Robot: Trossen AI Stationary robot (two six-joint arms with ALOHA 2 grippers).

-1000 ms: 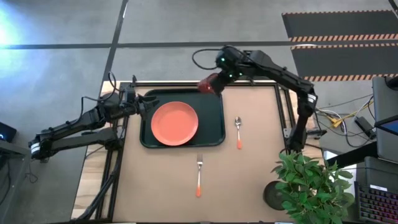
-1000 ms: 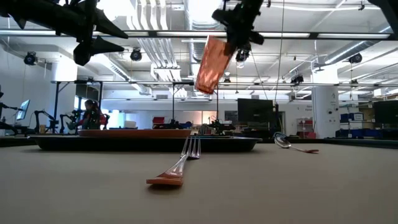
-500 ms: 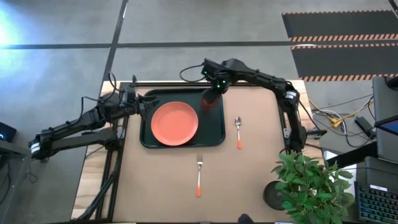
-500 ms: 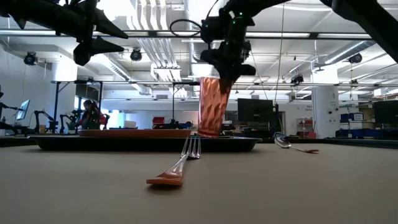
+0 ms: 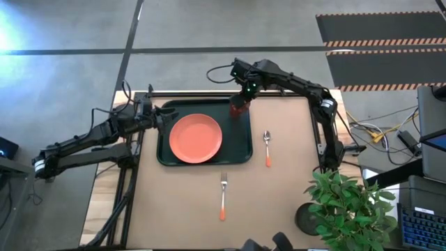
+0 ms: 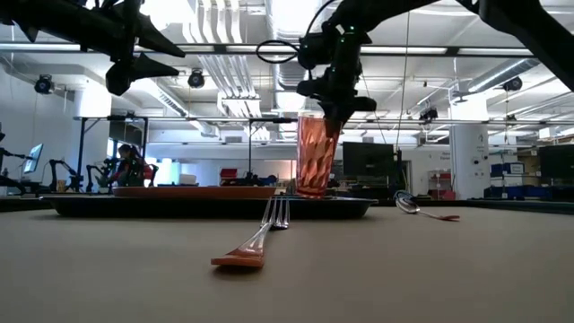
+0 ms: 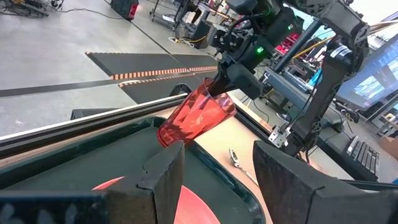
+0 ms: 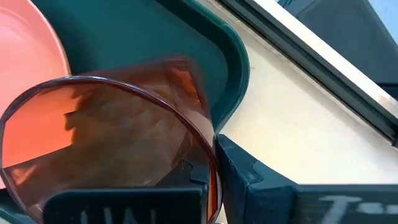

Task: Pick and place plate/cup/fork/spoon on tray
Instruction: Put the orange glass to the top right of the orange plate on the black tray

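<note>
The dark red-brown cup (image 5: pixel 239 108) is upright in the far right corner of the dark green tray (image 5: pixel 240 150), and my right gripper (image 5: pixel 244 93) is shut on it from above; in the low view the cup (image 6: pixel 316 161) reaches down to the tray's rim line. The coral plate (image 5: pixel 196 138) lies flat in the tray. The spoon (image 5: pixel 267 148) lies on the table right of the tray. The fork (image 5: pixel 223 195) lies near the table's front, tines toward the tray. My left gripper (image 5: pixel 164 117) is open and empty above the tray's left edge. My right gripper holds the cup by its rim (image 8: pixel 210 144), on the side toward the tray's far right corner, with one finger (image 8: pixel 255 180) outside the wall and the other inside. The fingers come from above, pointing down. The cup hangs upright; I cannot tell whether its base (image 7: pixel 166 135) rests on the tray floor.
A potted plant (image 5: pixel 348 209) stands at the table's near right corner. The table between the tray and the near edge holds only the fork. A person sits far off in the room behind (image 6: pixel 132 166).
My right gripper has come from beyond the tray's far edge toward the tray and gone down. The cup, tilted and high a second ago, has turned upright and come down into the tray's far right corner.
</note>
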